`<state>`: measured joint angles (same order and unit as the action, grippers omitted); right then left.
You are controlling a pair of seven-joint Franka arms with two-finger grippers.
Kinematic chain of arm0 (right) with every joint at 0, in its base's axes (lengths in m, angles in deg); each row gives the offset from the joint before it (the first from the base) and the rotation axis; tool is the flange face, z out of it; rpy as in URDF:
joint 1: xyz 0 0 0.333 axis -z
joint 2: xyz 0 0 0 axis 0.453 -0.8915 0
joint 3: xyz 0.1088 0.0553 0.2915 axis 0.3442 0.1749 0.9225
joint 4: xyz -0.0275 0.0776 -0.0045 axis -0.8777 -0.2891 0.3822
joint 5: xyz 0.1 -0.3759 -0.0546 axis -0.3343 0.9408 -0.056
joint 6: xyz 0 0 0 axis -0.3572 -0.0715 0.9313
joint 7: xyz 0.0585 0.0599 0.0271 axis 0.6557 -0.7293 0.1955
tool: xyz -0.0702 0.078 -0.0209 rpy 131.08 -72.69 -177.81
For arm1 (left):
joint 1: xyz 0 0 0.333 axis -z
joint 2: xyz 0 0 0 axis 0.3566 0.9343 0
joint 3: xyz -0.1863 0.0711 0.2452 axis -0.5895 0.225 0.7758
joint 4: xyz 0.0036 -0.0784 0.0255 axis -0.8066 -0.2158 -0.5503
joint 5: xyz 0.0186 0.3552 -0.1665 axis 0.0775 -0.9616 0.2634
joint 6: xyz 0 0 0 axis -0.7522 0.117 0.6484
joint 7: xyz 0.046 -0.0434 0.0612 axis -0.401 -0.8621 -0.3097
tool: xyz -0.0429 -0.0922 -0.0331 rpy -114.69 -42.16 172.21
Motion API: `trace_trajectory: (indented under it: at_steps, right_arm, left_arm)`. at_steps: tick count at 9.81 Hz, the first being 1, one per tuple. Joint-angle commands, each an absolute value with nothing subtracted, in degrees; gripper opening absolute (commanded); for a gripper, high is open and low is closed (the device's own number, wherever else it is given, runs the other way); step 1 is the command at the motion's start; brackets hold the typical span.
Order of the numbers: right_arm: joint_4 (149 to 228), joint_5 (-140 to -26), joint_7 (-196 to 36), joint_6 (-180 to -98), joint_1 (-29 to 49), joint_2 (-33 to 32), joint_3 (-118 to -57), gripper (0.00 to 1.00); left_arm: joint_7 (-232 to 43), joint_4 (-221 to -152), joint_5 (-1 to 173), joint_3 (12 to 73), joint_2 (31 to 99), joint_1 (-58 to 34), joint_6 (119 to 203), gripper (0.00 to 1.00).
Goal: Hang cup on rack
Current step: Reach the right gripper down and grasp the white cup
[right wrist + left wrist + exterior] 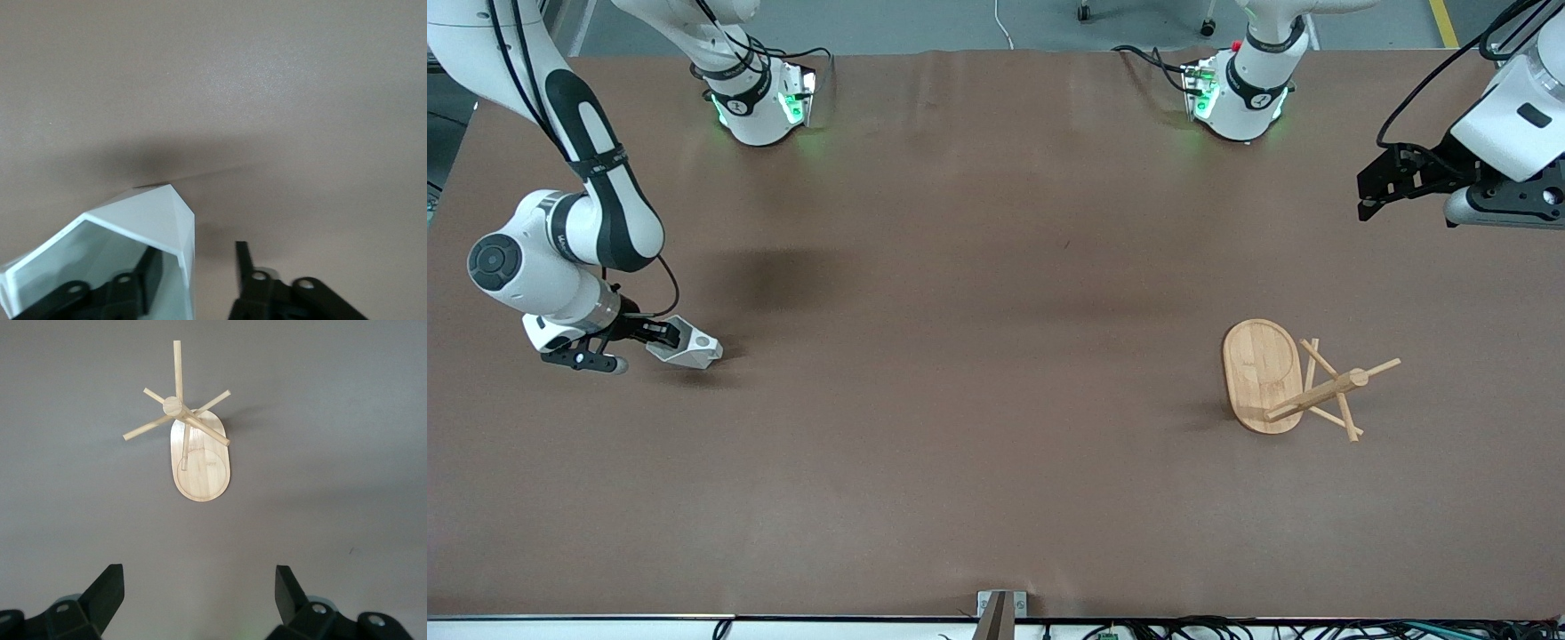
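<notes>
Brown table (978, 356) carries my rack (1280, 378), upright toward the left arm's end. My right gripper (660, 335) pinches the cup (689, 347) by its wall; left gripper (1371, 191) waits spread wide.

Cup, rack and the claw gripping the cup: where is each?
cup (694, 348), front view, on its white faceted side.
rack (1261, 369), front view, on its oval base.
right gripper (660, 332), front view, between its fingertips at the cup's rim.
</notes>
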<state>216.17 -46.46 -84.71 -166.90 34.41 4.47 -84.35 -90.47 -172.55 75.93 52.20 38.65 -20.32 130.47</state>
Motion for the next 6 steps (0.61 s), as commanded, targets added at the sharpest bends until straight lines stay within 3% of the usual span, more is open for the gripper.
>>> trace_trajectory:
  at_steps: [1,2,4,6]
  right_arm:
    - [215.7,-47.6,-85.0,-167.3,35.0,4.2,-83.6,0.06]
    - [215.5,-47.6,-85.0,-167.2,35.1,4.3,-83.6,0.0]
    - [215.4,-47.5,-84.0,-165.7,34.6,4.5,-83.5,0.0]
    - [209.9,-47.5,-78.7,-156.2,34.0,6.6,-83.5,0.0]
  left_arm:
    - [-90.1,-173.4,74.8,51.7,38.9,-20.5,130.5,1.0]
    - [-90.1,-173.4,74.8,51.7,38.9,-20.6,130.5,1.0]
    - [-90.7,-173.4,74.8,51.8,38.9,-20.8,130.3,1.0]
    - [-90.9,-173.4,74.8,51.8,38.8,-20.8,130.3,1.0]
